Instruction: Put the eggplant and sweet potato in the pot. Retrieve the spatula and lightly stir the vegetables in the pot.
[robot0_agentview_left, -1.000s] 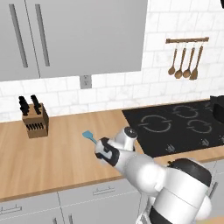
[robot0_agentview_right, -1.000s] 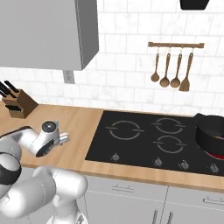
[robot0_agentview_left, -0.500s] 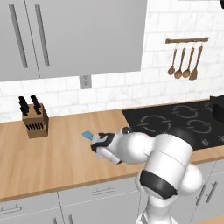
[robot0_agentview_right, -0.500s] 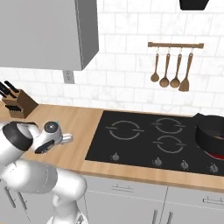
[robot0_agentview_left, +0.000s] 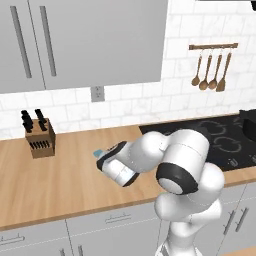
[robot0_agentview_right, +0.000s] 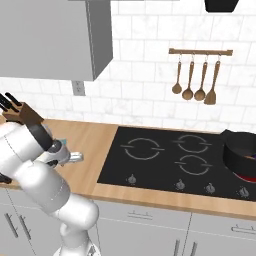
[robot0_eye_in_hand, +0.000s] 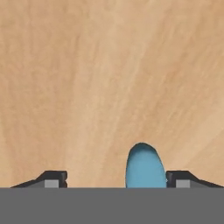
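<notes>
The light-blue spatula (robot0_eye_in_hand: 144, 168) lies on the wooden counter (robot0_eye_in_hand: 109, 78), its rounded end between my gripper's (robot0_eye_in_hand: 116, 179) two fingertips (robot0_eye_in_hand: 52, 178). It sits close to the right one, with a wide gap to the left one. The jaws stand open and nothing is held. In the left base view my gripper (robot0_agentview_left: 104, 159) hangs low over the spatula (robot0_agentview_left: 98, 153), and my white arm covers most of it. The black pot (robot0_agentview_right: 242, 152) stands at the cooktop's far right, also at the pot (robot0_agentview_left: 248, 122). The eggplant and sweet potato are out of view.
A knife block (robot0_agentview_left: 39, 137) stands at the back left of the counter. The black cooktop (robot0_agentview_right: 170, 155) lies to the right of my hand. Brown wooden spoons hang on a wall rack (robot0_agentview_right: 197, 75). Grey upper cabinets (robot0_agentview_left: 85, 40) hang above.
My arm has folded down and forward over the counter, bringing the hand lower onto the spatula. The jaws narrowed and then widened again. The spatula has not moved.
</notes>
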